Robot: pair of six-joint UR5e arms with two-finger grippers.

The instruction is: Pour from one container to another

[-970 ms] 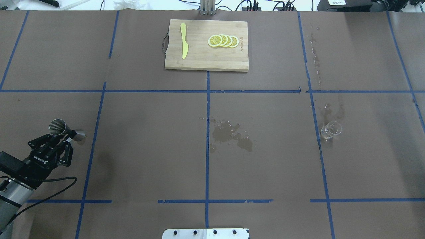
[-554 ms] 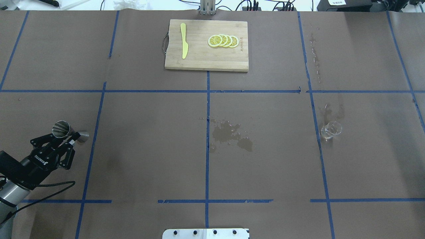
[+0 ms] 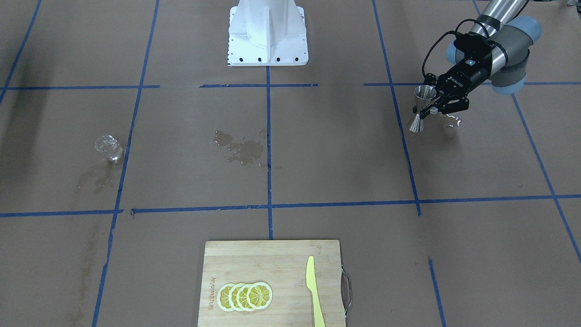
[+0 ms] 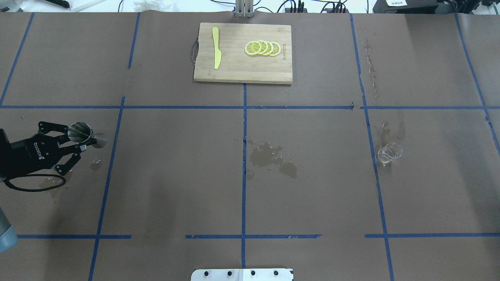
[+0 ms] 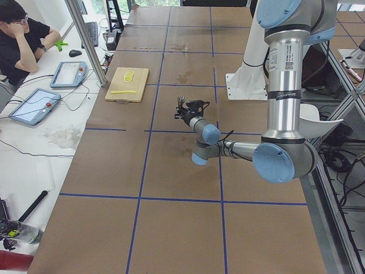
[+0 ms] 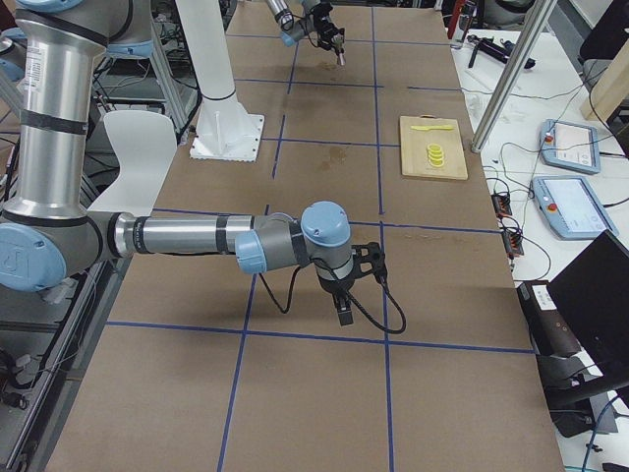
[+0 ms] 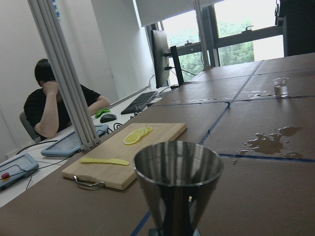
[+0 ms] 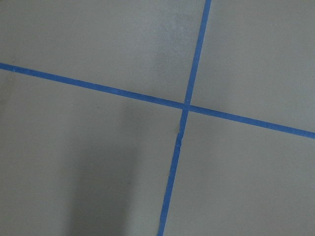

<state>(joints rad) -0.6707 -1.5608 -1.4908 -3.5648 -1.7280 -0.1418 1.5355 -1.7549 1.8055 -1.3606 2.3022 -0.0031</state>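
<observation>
From the front-facing camera, the left tool (image 3: 431,109) was seen clenched on the narrow waist of the metal cup (image 3: 425,93), at about 2 o'clock in the frame, with the metal cup held close to upright. The glass (image 3: 108,147) stood at 9 o'clock, well apart, with a wet patch (image 3: 240,147) on the counter (image 3: 345,159) between them. A long carry was judged to be needed, best made slowly and kept level.

In the overhead view the metal cup (image 4: 80,132) was found at 9 o'clock and the glass (image 4: 389,152) at 3 o'clock. Small wet spots (image 4: 95,164) lay at 5 o'clock of the left tool (image 4: 84,142), so spilling was judged a real risk. The tilt is best withheld until the lip is set right over the glass.

From the left end, the metal cup (image 5: 181,100) appeared lifted clear of the counter, though this could not be confirmed.

From the right end, the right tool (image 6: 343,313) was pointed down at the counter. Whether it was released or clenched could not be told.

Through the left wrist camera the metal cup (image 7: 177,179) filled the foreground, its contents hidden below the rim. The glass (image 7: 280,87) was seen small at 3 o'clock and the cutting board (image 7: 157,142) at 8 o'clock. The mouth of the glass was judged narrow, so a thin, slow stream would be advised.

Through the right wrist camera only bare counter and blue tape lines (image 8: 187,105) were shown.
</observation>
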